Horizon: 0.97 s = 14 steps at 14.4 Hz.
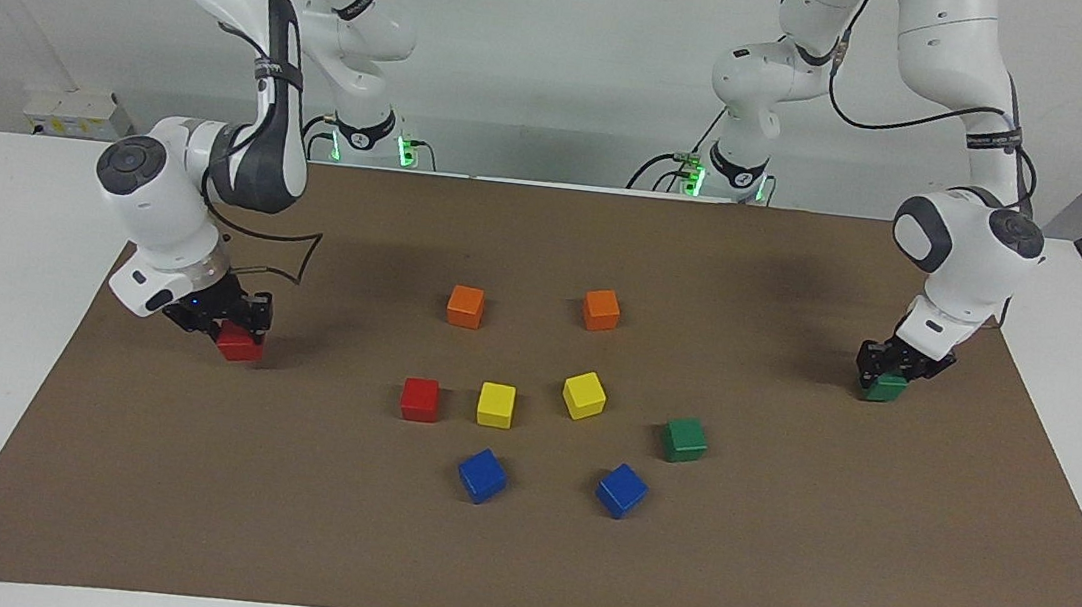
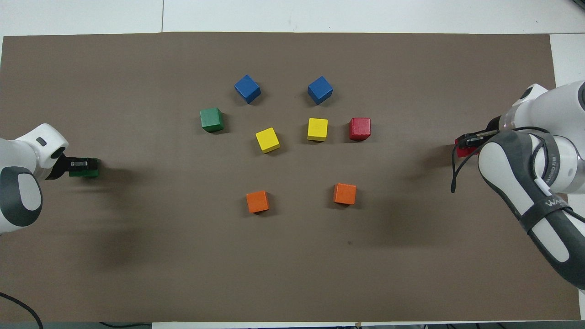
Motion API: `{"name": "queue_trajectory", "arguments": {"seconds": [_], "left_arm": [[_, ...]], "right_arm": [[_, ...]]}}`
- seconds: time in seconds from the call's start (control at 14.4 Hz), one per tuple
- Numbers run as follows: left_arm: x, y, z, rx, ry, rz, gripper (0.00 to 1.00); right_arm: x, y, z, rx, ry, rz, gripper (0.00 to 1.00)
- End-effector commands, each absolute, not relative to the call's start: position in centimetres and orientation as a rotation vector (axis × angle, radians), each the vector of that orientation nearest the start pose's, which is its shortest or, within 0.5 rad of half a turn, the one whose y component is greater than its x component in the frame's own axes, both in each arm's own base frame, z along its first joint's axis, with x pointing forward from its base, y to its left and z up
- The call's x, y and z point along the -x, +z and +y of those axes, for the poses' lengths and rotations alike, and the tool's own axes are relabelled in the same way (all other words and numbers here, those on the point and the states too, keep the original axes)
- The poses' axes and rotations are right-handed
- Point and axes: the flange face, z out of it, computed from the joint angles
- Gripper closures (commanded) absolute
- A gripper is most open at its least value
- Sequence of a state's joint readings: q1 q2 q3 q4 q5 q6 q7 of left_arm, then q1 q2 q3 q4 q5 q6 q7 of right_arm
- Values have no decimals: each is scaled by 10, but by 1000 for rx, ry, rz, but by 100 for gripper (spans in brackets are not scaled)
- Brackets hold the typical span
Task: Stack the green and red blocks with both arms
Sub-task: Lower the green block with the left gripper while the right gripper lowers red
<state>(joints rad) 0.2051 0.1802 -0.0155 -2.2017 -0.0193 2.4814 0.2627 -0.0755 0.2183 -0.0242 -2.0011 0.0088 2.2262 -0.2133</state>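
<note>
Nearest the robots, your two orange matte cubes point(image 1: 465, 306) lie untouched, and level with them each arm is carrying a base block outward: the left gripper point(image 1: 889, 372) is clamped on a small dark green matte cube point(image 1: 886, 388) low at the left arm's end of the brown mat point(image 1: 514, 562), the right gripper point(image 1: 228, 316) clamped on a bright red matte cube point(image 1: 238, 344) at the right arm's end. You look to be in the placing step, so next set each cube flat and release. Farther out wait the second red cube point(image 1: 419, 398) and second green cube point(image 1: 684, 439), square-edged and clean, flanking two yellow cubes point(image 1: 495, 404), with two blue cubes point(image 1: 482, 475) farthest.
</note>
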Motion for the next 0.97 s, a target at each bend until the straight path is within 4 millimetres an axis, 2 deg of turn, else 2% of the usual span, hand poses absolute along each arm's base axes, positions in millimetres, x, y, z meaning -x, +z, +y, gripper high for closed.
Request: {"name": "queue_trajectory", "arguments": {"seconds": [0.0, 0.28, 0.35, 0.42, 0.55, 0.9], "left_arm": [[-551, 296, 110, 3125, -159, 99, 100], [-551, 293, 110, 3129, -138, 106, 100], [-550, 292, 109, 3129, -131, 115, 63], [-551, 292, 108, 3129, -128, 130, 1], [-559, 303, 109, 3134, -89, 169, 0], [-589, 364, 105, 3148, -10, 200, 0]], "right_arm": [[-588, 347, -60, 3140, -51, -149, 100], [-588, 339, -59, 3143, -72, -132, 100], [-589, 337, -57, 3143, -74, -134, 100], [-589, 333, -56, 3143, -70, -117, 100], [-589, 329, -54, 3143, -63, -105, 100], [-593, 321, -54, 3145, -91, -98, 100]]}}
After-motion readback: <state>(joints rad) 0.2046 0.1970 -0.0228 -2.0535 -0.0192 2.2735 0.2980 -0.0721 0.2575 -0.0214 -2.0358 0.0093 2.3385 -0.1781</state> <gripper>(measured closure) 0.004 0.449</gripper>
